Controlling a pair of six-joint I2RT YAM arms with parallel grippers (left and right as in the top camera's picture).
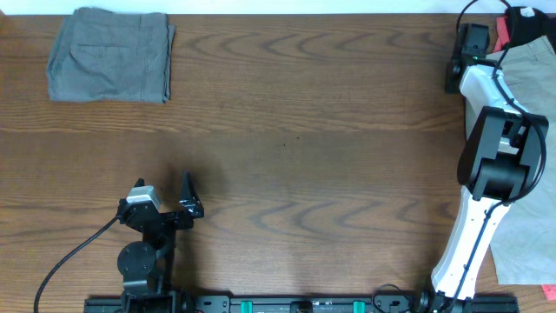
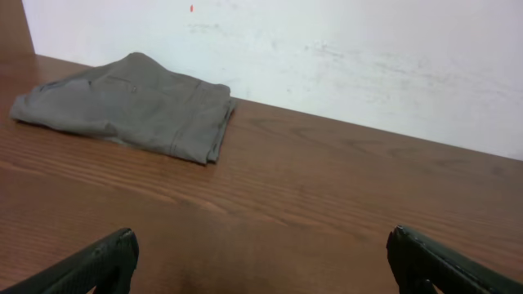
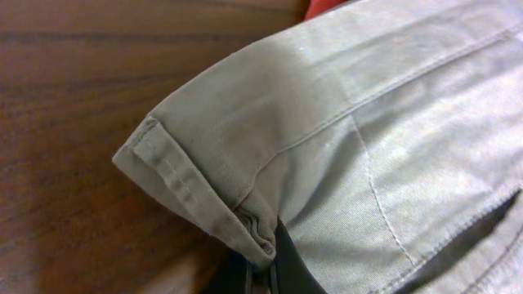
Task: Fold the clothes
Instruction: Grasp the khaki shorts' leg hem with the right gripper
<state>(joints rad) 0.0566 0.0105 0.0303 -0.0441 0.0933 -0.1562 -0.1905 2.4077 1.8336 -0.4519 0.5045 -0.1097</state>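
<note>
Pale khaki-beige shorts point(image 1: 528, 83) lie at the table's right edge, partly under my right arm. In the right wrist view their stitched hem and pocket point(image 3: 343, 155) fill the frame, and my right gripper point(image 3: 265, 265) is shut on a bunched fold of the cloth. In the overhead view that gripper point(image 1: 467, 54) sits at the far right corner. A folded grey pair of shorts point(image 1: 110, 54) lies at the far left; it also shows in the left wrist view point(image 2: 131, 106). My left gripper point(image 2: 261, 261) is open and empty, raised over bare wood near the front left point(image 1: 178, 207).
A red garment point(image 1: 504, 33) shows at the far right corner by a black one point(image 1: 532, 24). More pale cloth point(image 1: 526, 248) hangs over the right front edge. A white wall point(image 2: 368, 57) stands behind the table's far edge.
</note>
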